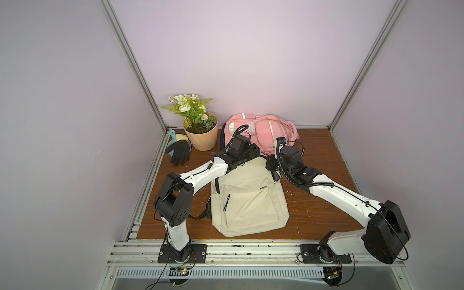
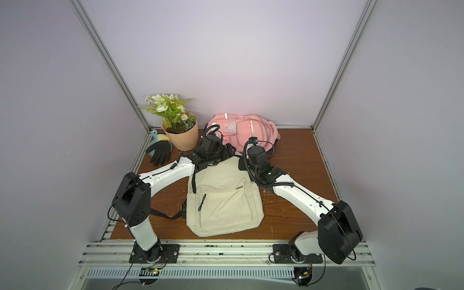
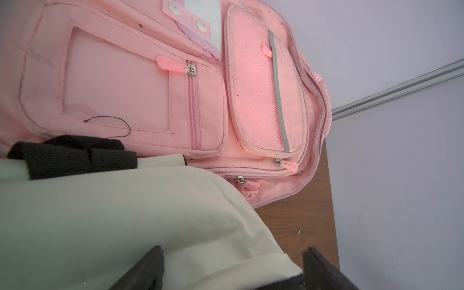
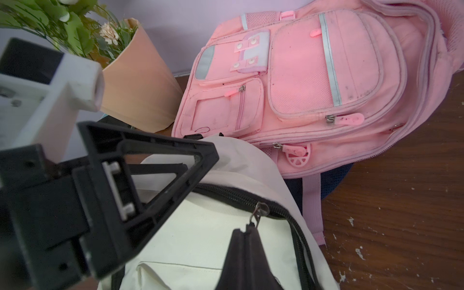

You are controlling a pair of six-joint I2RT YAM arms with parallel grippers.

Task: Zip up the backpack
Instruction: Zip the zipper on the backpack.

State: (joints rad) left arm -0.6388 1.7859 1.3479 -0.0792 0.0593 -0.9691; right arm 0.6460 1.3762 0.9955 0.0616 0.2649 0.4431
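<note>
Left pincer (image 1: pixel 254 150) sits just above the middle of the frame in a top view, at the top edge of the beige backpack (image 1: pixel 248 206). In the left wrist view I see its two black fingers (image 3: pixel 148 272) spread wide along the bottom of the frame. A fold of the backpack's cream cloth lies between them, and they are not squeezing it.

Sweeping a top view from the left, a black glove (image 1: pixel 179 152) lies at the middle left on the wooden table (image 1: pixel 319 216), partly on a blue scoop (image 1: pixel 172 135). Just right of it stands a tan flower pot (image 1: pixel 202 139) with green leaves and white blooms. Further right, by the back wall, a pink backpack (image 1: pixel 261 130) lies with its front pockets facing up.

The beige backpack lies flat in the centre of the frame, front pocket up. Its top edge rests against the pink backpack and its bottom points toward the lower edge.

Right of centre, the right pincer (image 1: pixel 275 175) points down at the beige backpack's upper right corner. In the right wrist view its fingers (image 4: pixel 237 253) are pressed together at the bottom middle of the frame, pinching the metal zipper pull (image 4: pixel 261 211). The black zipper track (image 4: pixel 226 194) curves across the middle of that view. I cannot tell how much of it is closed. One finger of the left pincer fills the left half of that frame.
</note>
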